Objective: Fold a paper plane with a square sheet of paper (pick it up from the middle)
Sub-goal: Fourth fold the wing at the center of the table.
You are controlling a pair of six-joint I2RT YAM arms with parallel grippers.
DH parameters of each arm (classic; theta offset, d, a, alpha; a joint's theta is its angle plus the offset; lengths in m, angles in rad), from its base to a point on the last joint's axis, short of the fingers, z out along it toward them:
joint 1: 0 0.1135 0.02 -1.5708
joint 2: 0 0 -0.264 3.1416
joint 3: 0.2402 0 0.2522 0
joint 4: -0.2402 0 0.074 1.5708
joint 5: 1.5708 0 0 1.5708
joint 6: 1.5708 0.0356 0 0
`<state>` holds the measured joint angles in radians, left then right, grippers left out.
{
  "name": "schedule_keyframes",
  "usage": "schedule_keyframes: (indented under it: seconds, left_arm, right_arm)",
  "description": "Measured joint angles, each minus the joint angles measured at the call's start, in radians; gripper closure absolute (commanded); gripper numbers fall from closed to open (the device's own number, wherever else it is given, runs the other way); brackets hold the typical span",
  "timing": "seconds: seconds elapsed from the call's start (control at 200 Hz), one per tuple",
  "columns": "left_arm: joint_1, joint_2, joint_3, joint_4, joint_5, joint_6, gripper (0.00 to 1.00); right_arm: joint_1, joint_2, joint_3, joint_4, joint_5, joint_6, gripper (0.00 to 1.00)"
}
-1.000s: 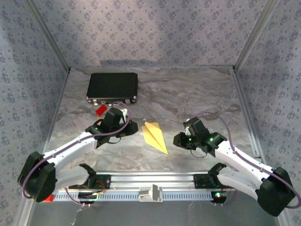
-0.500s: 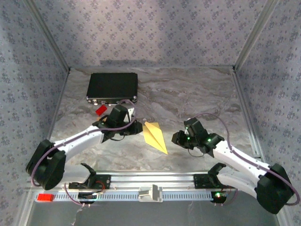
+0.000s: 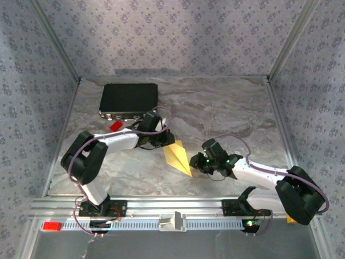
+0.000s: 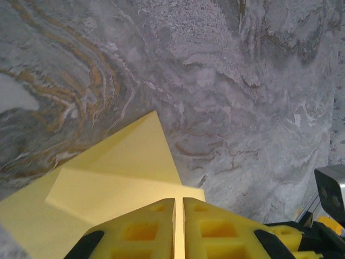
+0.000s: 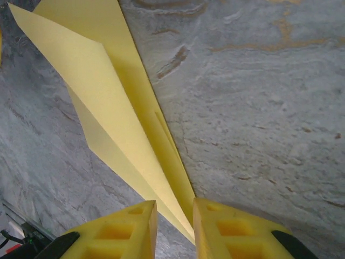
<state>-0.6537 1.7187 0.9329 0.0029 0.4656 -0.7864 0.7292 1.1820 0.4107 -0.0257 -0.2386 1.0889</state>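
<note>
**Left gripper nears the tail, right gripper reaches the nose**

Left gripper has swung in from left of centre to the wide rear end of the paper plane. Its yellow fingers have narrowed to a hairline slit with the tail edge beneath it. We read that as closing above the paper, not yet a pinch.

Right gripper has slid in from the right to the pointed nose. Its fingers stand parted, and the tip lies between them unpinched.

The plane rests on the worktop just below centre of the overhead frame, nose toward lower right. The folding looks complete. With both ends now attended, we judge this a final crease-press or a lift of the finished dart.

Materials:
- **Paper:** thin, matte and pale yellow, with crisp creases and stacked triangular layers. One flap stands slightly proud and shadows the layer under it.
- **Worktop:** grey marbled pattern with ochre veins, flat, apparently smooth.
- **Fingers:** moulded yellow, with recessed pockets.
</note>
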Motion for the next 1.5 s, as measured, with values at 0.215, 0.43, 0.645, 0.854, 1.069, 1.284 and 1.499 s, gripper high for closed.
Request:
schedule_keyframes:
  seconds: [0.215,0.43,0.645,0.854,1.069,1.284,1.499]
  left_arm:
    - [-0.003,0.086,0.023,0.006,0.025,-0.012,0.92]
    - [-0.003,0.103,0.020,0.009,0.023,-0.011,0.93]
    - [-0.003,0.123,-0.003,0.025,0.019,-0.011,0.93]
    - [-0.003,0.137,-0.007,0.049,0.021,-0.010,0.94]
    - [-0.003,0.140,-0.007,0.055,0.022,-0.010,0.94]
    - [-0.003,0.140,-0.007,0.055,0.022,-0.011,0.95]
    - [-0.003,0.140,-0.007,0.056,0.022,-0.020,0.95]
  right_arm:
    - [0.000,-0.059,-0.055,0.014,-0.012,0.027,0.64]
    - [0.003,-0.071,-0.059,0.028,-0.047,0.030,0.64]
    - [0.020,-0.071,-0.078,0.050,-0.058,0.042,0.64]
    - [0.026,-0.069,-0.116,0.072,-0.063,0.068,0.59]
    - [0.038,-0.044,-0.116,0.100,-0.083,0.075,0.62]
    - [0.059,-0.047,-0.119,0.108,-0.084,0.081,0.61]
    - [0.061,-0.116,-0.151,0.096,-0.082,0.097,0.60]
